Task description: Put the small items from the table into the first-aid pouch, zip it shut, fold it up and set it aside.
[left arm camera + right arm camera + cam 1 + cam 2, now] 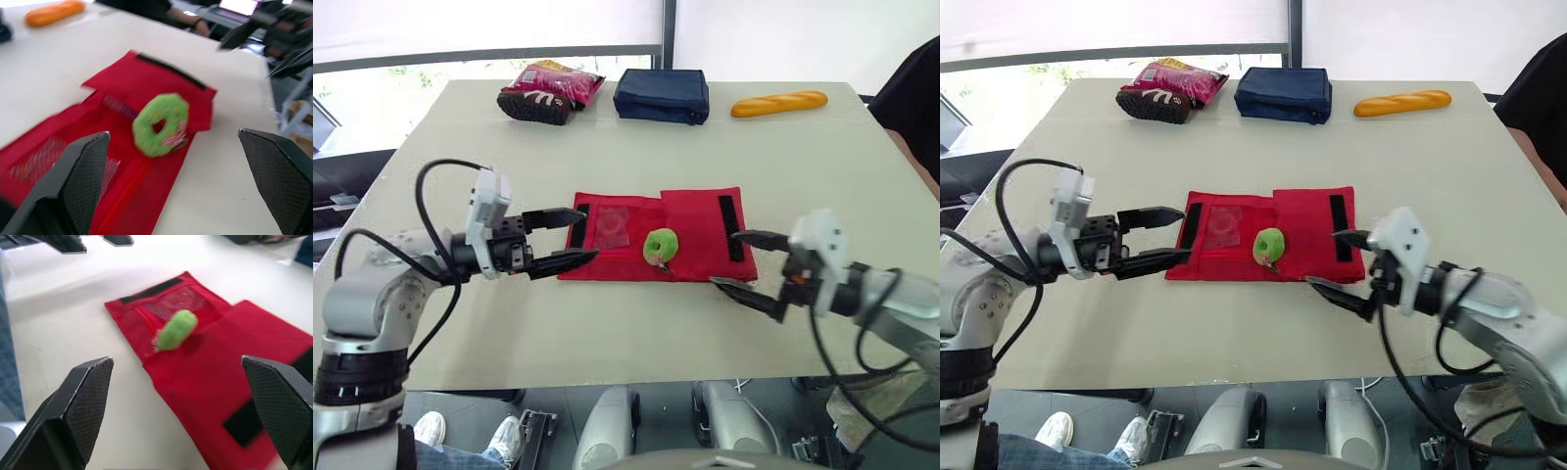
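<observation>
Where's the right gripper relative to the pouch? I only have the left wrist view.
Observer: The right gripper is open at the right end of the red pouch. Its far finger is over the black strip, and its near finger is just off the pouch's near edge.
Operator: Anything at the far edge besides the bread?
Observer: Yes, a navy bag and a pink snack packet, both to the left of the bread.
Operator: And where does my own gripper sit?
Observer: The left gripper has its fingertips at the pouch's left edge, opposite the right one.
</observation>
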### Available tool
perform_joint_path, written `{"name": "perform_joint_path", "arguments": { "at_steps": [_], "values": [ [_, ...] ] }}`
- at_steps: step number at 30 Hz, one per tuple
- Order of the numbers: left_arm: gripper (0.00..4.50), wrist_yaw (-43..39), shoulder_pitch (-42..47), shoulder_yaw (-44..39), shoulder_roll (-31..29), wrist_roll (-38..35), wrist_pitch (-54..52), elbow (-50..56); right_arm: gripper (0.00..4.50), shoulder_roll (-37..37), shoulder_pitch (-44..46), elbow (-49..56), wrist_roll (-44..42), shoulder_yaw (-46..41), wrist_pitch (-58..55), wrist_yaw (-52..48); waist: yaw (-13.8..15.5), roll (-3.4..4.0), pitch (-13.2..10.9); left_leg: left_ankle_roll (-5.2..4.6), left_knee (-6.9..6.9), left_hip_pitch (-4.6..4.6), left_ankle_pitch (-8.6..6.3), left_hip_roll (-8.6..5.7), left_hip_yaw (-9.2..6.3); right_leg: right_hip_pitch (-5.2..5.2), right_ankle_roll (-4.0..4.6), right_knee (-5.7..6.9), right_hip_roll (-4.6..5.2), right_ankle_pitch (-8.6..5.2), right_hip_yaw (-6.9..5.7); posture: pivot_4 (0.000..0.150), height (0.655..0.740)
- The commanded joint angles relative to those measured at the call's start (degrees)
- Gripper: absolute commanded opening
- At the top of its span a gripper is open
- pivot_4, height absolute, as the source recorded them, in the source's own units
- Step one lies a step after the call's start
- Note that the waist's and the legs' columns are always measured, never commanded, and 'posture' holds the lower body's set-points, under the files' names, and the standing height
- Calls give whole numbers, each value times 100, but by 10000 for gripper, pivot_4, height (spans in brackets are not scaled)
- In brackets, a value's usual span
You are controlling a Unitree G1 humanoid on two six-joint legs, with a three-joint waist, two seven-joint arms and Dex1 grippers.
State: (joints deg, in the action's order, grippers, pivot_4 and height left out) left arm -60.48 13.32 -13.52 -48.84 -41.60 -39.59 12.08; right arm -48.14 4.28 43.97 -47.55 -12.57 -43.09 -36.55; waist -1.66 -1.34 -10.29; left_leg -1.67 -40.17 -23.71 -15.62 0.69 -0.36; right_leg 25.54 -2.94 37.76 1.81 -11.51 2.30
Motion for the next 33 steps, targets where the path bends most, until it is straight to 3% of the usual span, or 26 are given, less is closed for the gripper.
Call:
{"name": "perform_joint_path", "arguments": {
  "at_steps": [1,5,16,19,20,22,29,30,33],
  "values": [
    [45000,844,-90,-166,264,193,-203,-68,44366,-252,-324,163,-149,-946,290,-500,10,0,0,0,0,-2,0,0,1,1,0,-2,0,0,0,1500,7105],
    [45000,1868,-84,-178,657,332,-815,-393,44366,-332,-584,37,-243,-1642,564,-900,77,-4,3,0,0,1,0,-3,3,-4,-4,-3,2,2,2,1500,7105],
    [45000,2677,196,-205,1160,-48,-2173,-581,44366,-381,-349,-54,-251,-1605,804,-1010,111,-8,5,0,-1,3,0,-6,0,-7,-2,0,8,3,-1,1500,7105],
    [45000,2822,258,-430,1446,-525,-2802,-586,44366,-417,-264,-57,-224,-1533,824,-1025,109,-3,8,0,-1,3,0,-8,2,-7,-2,0,10,3,0,1500,7105],
    [39960,2914,299,-560,1575,-663,-2953,-619,45000,-445,-227,-72,-237,-1529,815,-1034,110,-4,8,0,-1,3,0,-9,2,-7,-2,0,11,3,0,1500,7105],
    [34472,3066,369,-729,1713,-728,-3056,-677,45000,-474,-183,-95,-240,-1528,820,-1056,119,-3,8,0,-1,3,0,-10,1,-8,-2,0,13,4,0,1500,7105],
    [2746,2989,440,-1271,1574,-884,-3043,-969,45000,-491,-157,-90,-386,-1489,764,-1034,108,-6,8,0,-3,2,0,-12,-4,-9,6,1,12,7,-4,1500,7105],
    [248,2892,435,-1334,1481,-926,-3040,-999,45000,-491,-112,-108,-396,-1449,760,-1017,107,-6,8,0,-3,2,0,-12,-4,-9,6,1,11,7,-5,1500,7105],
    [248,2560,383,-1377,1153,-949,-2969,-1083,45000,-513,4,-159,-429,-1373,744,-986,80,-8,7,1,-3,3,0,-9,-1,-6,11,2,8,4,-4,1500,7105]
  ]
}}
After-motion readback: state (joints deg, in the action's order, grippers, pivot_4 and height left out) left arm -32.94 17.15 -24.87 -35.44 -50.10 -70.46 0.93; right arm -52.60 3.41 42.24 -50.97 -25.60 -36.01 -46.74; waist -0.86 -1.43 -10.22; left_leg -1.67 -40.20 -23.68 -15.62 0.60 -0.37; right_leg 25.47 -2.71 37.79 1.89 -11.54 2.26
